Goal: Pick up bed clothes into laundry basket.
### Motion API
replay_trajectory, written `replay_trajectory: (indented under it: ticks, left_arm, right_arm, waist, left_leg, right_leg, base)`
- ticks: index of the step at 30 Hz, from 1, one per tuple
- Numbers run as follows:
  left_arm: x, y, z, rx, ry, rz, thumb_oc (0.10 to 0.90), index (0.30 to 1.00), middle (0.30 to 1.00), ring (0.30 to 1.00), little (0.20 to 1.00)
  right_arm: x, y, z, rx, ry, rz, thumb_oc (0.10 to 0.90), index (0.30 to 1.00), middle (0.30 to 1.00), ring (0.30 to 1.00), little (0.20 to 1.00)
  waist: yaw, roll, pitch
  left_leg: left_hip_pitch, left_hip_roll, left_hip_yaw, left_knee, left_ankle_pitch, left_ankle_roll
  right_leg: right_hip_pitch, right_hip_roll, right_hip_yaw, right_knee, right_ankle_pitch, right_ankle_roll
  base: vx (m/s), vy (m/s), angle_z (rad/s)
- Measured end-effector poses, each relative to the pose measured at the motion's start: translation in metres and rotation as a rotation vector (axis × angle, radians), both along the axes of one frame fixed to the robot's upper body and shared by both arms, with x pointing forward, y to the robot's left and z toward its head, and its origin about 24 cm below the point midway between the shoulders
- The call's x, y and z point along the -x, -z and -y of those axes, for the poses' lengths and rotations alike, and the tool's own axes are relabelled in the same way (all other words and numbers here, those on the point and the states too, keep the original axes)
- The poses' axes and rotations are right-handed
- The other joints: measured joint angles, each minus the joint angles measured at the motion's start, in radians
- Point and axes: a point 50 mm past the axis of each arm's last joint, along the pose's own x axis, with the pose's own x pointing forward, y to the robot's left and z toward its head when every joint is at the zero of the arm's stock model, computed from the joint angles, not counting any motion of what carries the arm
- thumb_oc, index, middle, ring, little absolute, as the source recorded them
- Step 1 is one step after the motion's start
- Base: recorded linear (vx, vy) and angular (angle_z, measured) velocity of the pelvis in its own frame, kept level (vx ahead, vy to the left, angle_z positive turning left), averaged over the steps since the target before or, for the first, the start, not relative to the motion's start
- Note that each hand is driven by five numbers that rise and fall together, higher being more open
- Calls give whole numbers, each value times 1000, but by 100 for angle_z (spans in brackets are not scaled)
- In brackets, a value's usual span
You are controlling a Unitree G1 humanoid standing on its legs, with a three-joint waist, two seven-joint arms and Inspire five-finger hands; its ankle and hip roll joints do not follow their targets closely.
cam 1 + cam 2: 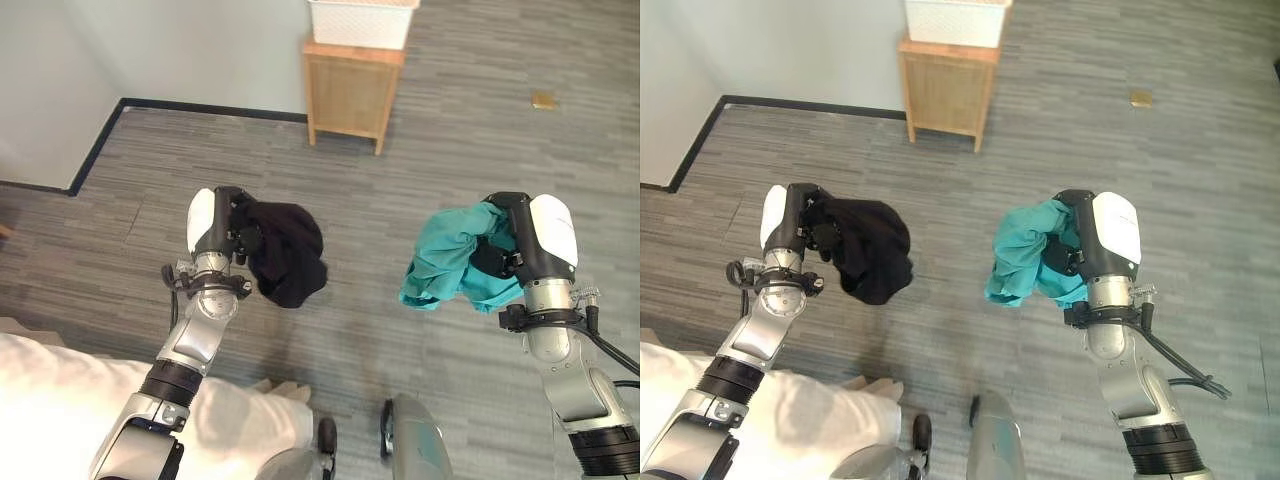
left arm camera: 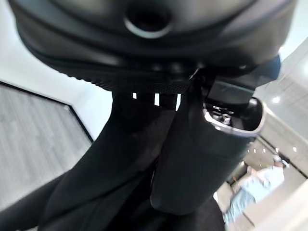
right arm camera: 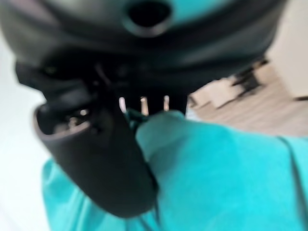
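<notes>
Gripping crumpled cloth: left hand [image 1: 228,232] black garment [image 1: 288,250], right hand [image 1: 512,245] seemingly teal garment [image 1: 448,258]

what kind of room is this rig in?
Probably a bedroom, or a mock-up of one: white bedding at the lower left, grey plank flooring, and a white basket on a small wooden stand by the wall. Each robot hand holds a garment, black left, teal right.

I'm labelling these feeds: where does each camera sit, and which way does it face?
Left eye view: head, facing down at the floor; left hand grips a black garment.
Right eye view: same scene; right hand grips a teal garment, white slatted basket on a wooden stand.
Left wrist view: along its hand onto black cloth.
Right wrist view: along its hand onto teal cloth.
</notes>
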Motion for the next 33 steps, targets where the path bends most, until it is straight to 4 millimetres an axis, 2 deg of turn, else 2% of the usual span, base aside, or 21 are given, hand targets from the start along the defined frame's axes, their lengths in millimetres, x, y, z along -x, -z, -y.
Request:
replay_trajectory:
  ticks: [1, 2, 3, 4, 6, 8, 11, 12, 13, 14, 15, 18, 19, 20, 22, 25, 26, 27, 28, 30, 33]
  left_arm:
    - [-1, -1, 0, -8, 0, 3, 400, 300, 300, 300, 300]
    - [-1, -1, 1, -9, 3, 1, 400, 300, 300, 300, 300]
    - [-1, 5, 1, -21, 6, -25, 400, 300, 300, 300, 300]
    - [3, 15, 0, 1, -6, -51, 400, 300, 300, 300, 300]
    - [7, 25, 4, 15, 3, -79, 400, 300, 300, 300, 300]
    - [8, 20, -1, 7, -12, -61, 400, 300, 300, 300, 300]
    - [12, 28, -5, 3, -11, -91, 400, 300, 300, 300, 300]
    - [14, 31, -7, 3, -15, -97, 400, 300, 300, 300, 300]
    - [19, 27, -9, 11, -14, -72, 400, 300, 300, 300, 300]
    - [21, 18, -10, 13, -14, -30, 400, 300, 300, 300, 300]
    - [21, 14, -13, 2, -26, -13, 400, 300, 300, 300, 300]
    - [21, 19, -14, 3, -23, -37, 400, 300, 300, 300, 300]
    - [21, 22, -11, -7, -11, -49, 400, 300, 300, 300, 300]
    - [23, 28, -6, 11, 4, -59, 400, 300, 300, 300, 300]
    - [25, 31, -5, 16, 7, -68, 400, 300, 300, 300, 300]
    - [28, 39, -4, 25, 6, -88, 400, 300, 300, 300, 300]
    - [29, 41, -3, 24, 9, -96, 400, 300, 300, 300, 300]
    - [28, 40, -3, 24, 11, -95, 400, 300, 300, 300, 300]
    - [28, 41, 3, 37, 25, -97, 400, 300, 300, 300, 300]
    - [29, 43, 14, 46, 62, -104, 400, 300, 300, 300, 300]
    - [26, 39, 23, 72, 90, -97, 400, 300, 300, 300, 300]
  right_arm:
    - [-1, -1, 0, -2, -2, 4, 400, 300, 300, 300, 300]
    - [-1, 0, 0, -7, 1, 4, 400, 300, 300, 300, 300]
    - [0, 7, -1, -28, 5, -14, 400, 300, 300, 300, 300]
    - [-2, 13, -2, -38, 7, -29, 400, 300, 300, 300, 300]
    - [-3, 16, 0, -49, 29, -31, 400, 300, 300, 300, 300]
    - [-7, 24, -3, -79, 36, -54, 400, 300, 300, 300, 300]
    - [-7, 29, -6, -94, 31, -70, 400, 300, 300, 300, 300]
    - [-7, 31, -8, -112, 31, -68, 400, 300, 300, 300, 300]
    - [-8, 28, -11, -117, 25, -47, 400, 300, 300, 300, 300]
    - [-11, 20, -15, -124, 12, -12, 400, 300, 300, 300, 300]
    - [-16, 16, -24, -149, -11, 12, 400, 300, 300, 300, 300]
    - [-22, 10, -41, -148, -75, 38, 400, 300, 300, 300, 300]
    - [-22, 12, -43, -140, -84, 30, 400, 300, 300, 300, 300]
    - [-21, 14, -43, -120, -95, 13, 400, 300, 300, 300, 300]
    - [-20, 17, -44, -92, -108, -7, 400, 300, 300, 300, 300]
    - [-9, 33, -38, -56, -100, -76, 400, 300, 300, 300, 300]
    - [-7, 36, -36, -49, -95, -91, 400, 300, 300, 300, 300]
    - [-4, 40, -35, -56, -88, -105, 400, 300, 300, 300, 300]
    - [-2, 42, -31, -47, -77, -113, 400, 300, 300, 300, 300]
    - [-1, 34, -25, -31, -60, -91, 400, 300, 300, 300, 300]
    - [-1, 30, -22, -6, -37, -76, 400, 300, 300, 300, 300]
  waist:
    - [-9, -37, -34]
    - [-15, -57, -50]
    - [-8, -124, -92]
    - [-10, -105, -114]
    - [1, -32, -164]
    - [4, -29, -165]
    - [-27, -52, -144]
    - [-28, -75, -128]
    - [-17, -101, -112]
    - [14, -135, -88]
    - [50, -168, -70]
    - [48, -166, -50]
    - [51, -141, -53]
    - [82, -107, -52]
    - [93, -80, -55]
    - [107, -49, -83]
    - [105, -27, -96]
    - [97, -44, -96]
    - [73, -58, -96]
    - [75, -27, -87]
    - [58, -14, -78]
  left_leg:
    - [49, 10, -7, -11, -38, -33]
    - [79, 19, -7, -18, -64, -46]
    - [126, -8, 13, 21, -135, -108]
    - [150, 28, 27, 83, -202, -148]
    - [156, 127, 26, 99, -206, -178]
    - [156, 182, 7, 161, -151, -190]
    - [65, 178, 28, 372, -144, -229]
    - [-35, 164, 28, 585, -104, -230]
    - [-233, 161, 35, 963, -17, -175]
    - [-382, 131, 35, 1152, -15, -121]
    - [-480, 127, 65, 1165, -40, -83]
    - [-623, 113, 83, 782, -67, -101]
    - [-650, 108, 109, 652, -56, -103]
    - [-622, 75, 111, 350, -31, -89]
    - [-605, -2, 108, 154, 34, -84]
    - [-571, -91, 209, 58, 86, 4]
    - [-553, -80, 211, 30, 128, 63]
    - [-537, -78, 246, 40, 216, 130]
    - [-522, -93, 273, 62, 226, 145]
    - [-456, -114, 236, 3, 233, 165]
    - [-338, -135, 202, -32, 190, 167]
  right_leg:
    - [9, 14, -12, -267, 32, 25]
    - [12, 19, -47, -346, 31, 24]
    - [67, 6, -82, -388, 56, -37]
    - [73, 23, -71, -349, 232, -98]
    - [42, 63, -205, -216, 231, -89]
    - [69, 125, -211, -139, 138, -165]
    - [197, 150, -194, -189, 93, -162]
    - [278, 166, -177, -251, 80, -173]
    - [331, 186, -143, -295, 92, -214]
    - [352, 186, -97, -317, 82, -211]
    - [387, 182, -48, -352, 92, -213]
    - [497, 194, -7, -420, 70, -138]
    - [528, 197, -10, -430, 26, -73]
    - [546, 190, -41, -388, -7, -49]
    - [626, 199, -10, -448, -19, -58]
    - [756, 226, 35, -501, -75, -4]
    - [783, 252, 46, -500, -91, 12]
    - [811, 247, 58, -493, -113, 21]
    - [808, 223, 54, -441, -133, 24]
    - [763, 173, 52, -361, -194, -21]
    - [763, 91, 49, -350, -203, 4]
  base:
    - [584, -205, 150]
    - [791, -317, 137]
    - [693, -313, 82]
    - [859, -418, 73]
    - [432, -247, 18]
    - [462, -262, -4]
    - [370, -278, 11]
    - [378, -356, -28]
    - [304, -245, -72]
    - [410, -110, -126]
    - [203, 25, -133]
    - [389, 107, -66]
    - [458, 69, -76]
    - [330, 29, -94]
    - [537, 26, -77]
    - [401, 56, -47]
    - [362, 100, -33]
    - [271, 94, 21]
    - [287, 72, 24]
    - [447, 84, -8]
    - [322, 87, 16]
